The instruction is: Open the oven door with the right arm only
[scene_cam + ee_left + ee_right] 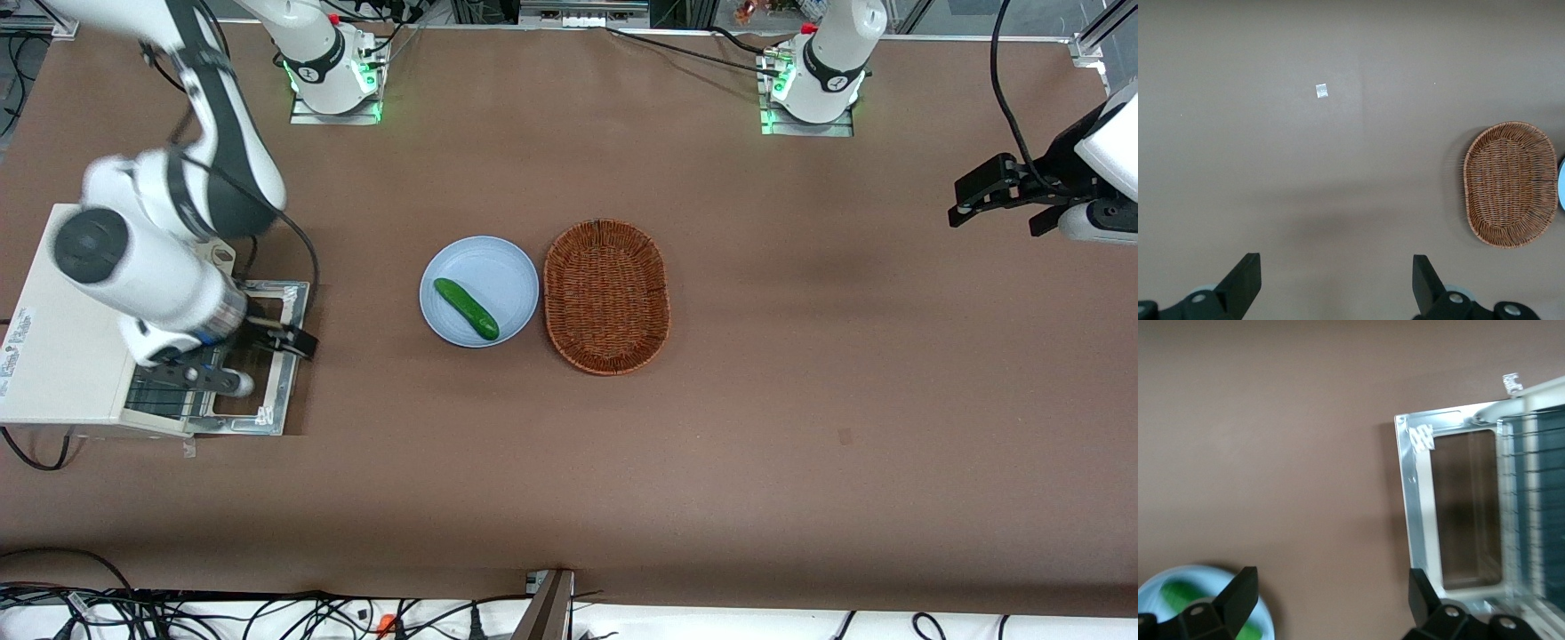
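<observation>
Metal-framed oven door point(267, 356) lies flat, inner side up; spread hand point(298, 339) above.

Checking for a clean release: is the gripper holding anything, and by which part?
Nothing. The gripper hangs open above the lowered oven door, fingers apart with only table between them.

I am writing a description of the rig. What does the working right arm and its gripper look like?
The right arm has glossy white rounded shells, dark grey joint segments and a silvery wrist band. A black cable runs along it. Its gripper, above the open oven door, is black, with two wedge-shaped black fingers spread apart.
</observation>
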